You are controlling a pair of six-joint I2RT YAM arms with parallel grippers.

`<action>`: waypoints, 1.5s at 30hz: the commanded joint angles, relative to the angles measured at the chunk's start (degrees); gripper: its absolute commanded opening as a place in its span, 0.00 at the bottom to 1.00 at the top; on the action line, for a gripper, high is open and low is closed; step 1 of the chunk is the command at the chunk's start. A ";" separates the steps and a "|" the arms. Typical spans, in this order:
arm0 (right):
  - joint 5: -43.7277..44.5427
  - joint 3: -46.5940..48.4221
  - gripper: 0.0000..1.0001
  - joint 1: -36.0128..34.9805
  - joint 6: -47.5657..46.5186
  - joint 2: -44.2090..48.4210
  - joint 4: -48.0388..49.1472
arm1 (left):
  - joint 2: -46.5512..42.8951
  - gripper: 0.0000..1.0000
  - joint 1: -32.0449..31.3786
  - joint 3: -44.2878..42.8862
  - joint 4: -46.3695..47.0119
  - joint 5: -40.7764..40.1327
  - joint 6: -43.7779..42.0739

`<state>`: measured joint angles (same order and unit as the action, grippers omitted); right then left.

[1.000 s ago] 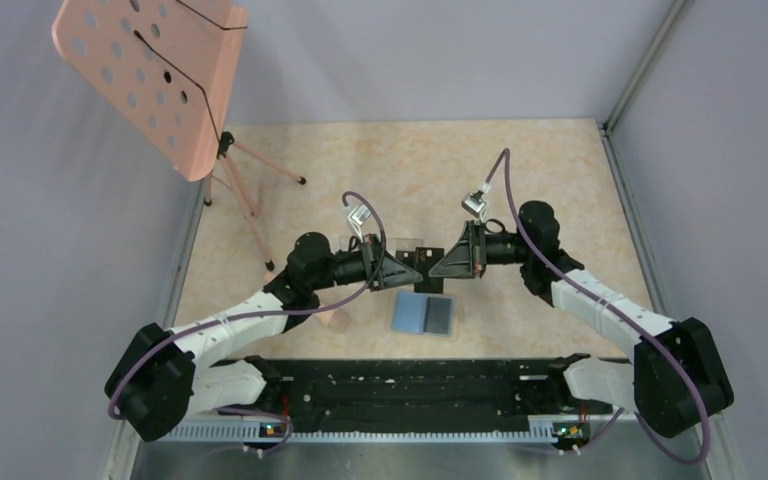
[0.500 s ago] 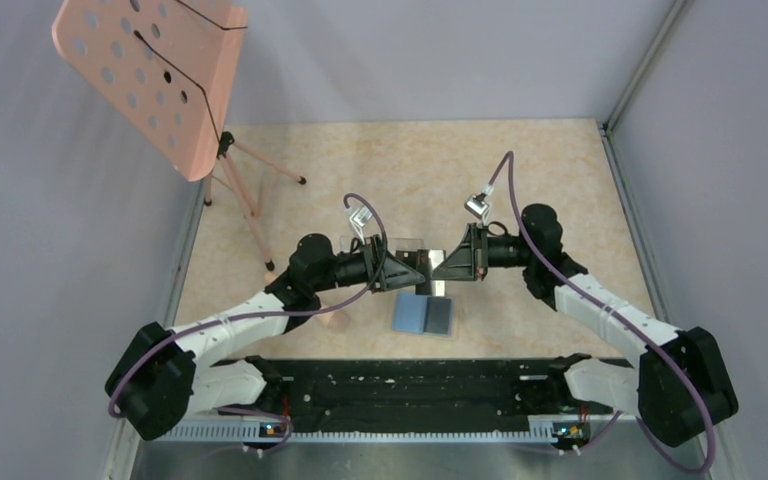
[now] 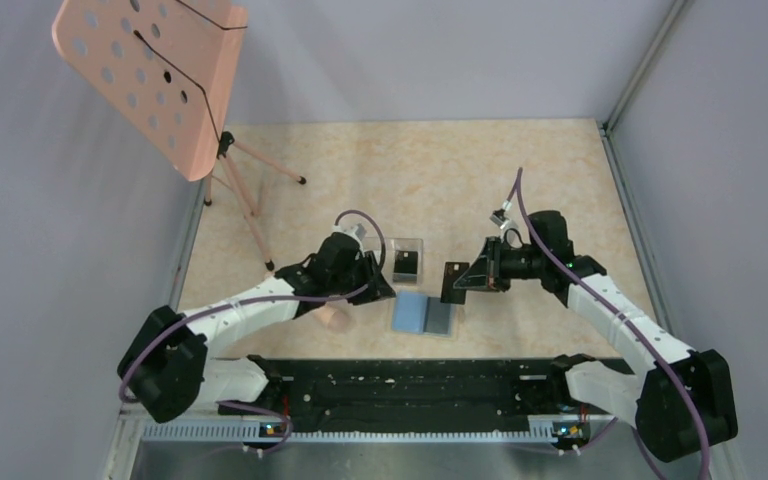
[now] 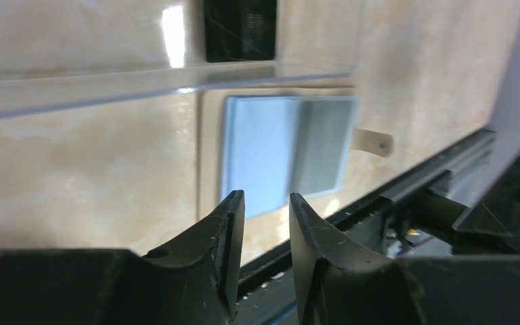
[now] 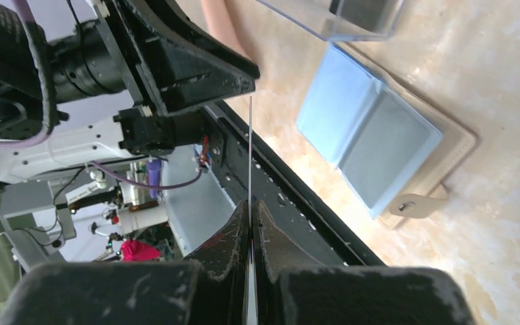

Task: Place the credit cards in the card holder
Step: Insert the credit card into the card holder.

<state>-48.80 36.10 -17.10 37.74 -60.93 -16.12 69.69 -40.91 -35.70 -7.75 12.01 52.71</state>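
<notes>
Now the right claw (image 5: 251, 206) is pinching a card (image 3: 455, 282) flat between fully closed fingers, holding it roughly level by the upper right corner of the holder (image 3: 425, 315) at centre frame. The holder is lying open on the table (image 3: 520, 180), blue-grey inside facing up, with its tan tab (image 5: 416, 202) sticking out at the lower right in the right wrist view. The left claw (image 4: 265, 220) is hanging slightly parted, gripping nothing, just left of the holder. A second card (image 3: 405, 266) is sitting inside the clear box (image 3: 407, 243) directly above the holder.
</notes>
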 commanded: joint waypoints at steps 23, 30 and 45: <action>4.37 -0.12 0.00 0.25 -10.75 -2.40 -9.51 | 34.44 0.37 0.22 -29.84 -4.64 -3.58 -9.51; 4.79 -0.24 0.00 0.26 -11.50 -2.97 -10.02 | 25.54 0.47 0.12 -17.83 -6.43 -3.00 -7.03; 4.80 -0.73 0.00 0.33 -12.37 -4.60 -9.57 | 15.18 0.54 -2.69 -5.76 -9.37 -1.39 0.93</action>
<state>-44.16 35.57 -17.08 26.55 -65.65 -26.39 87.88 -42.89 -42.41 -12.88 13.91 52.12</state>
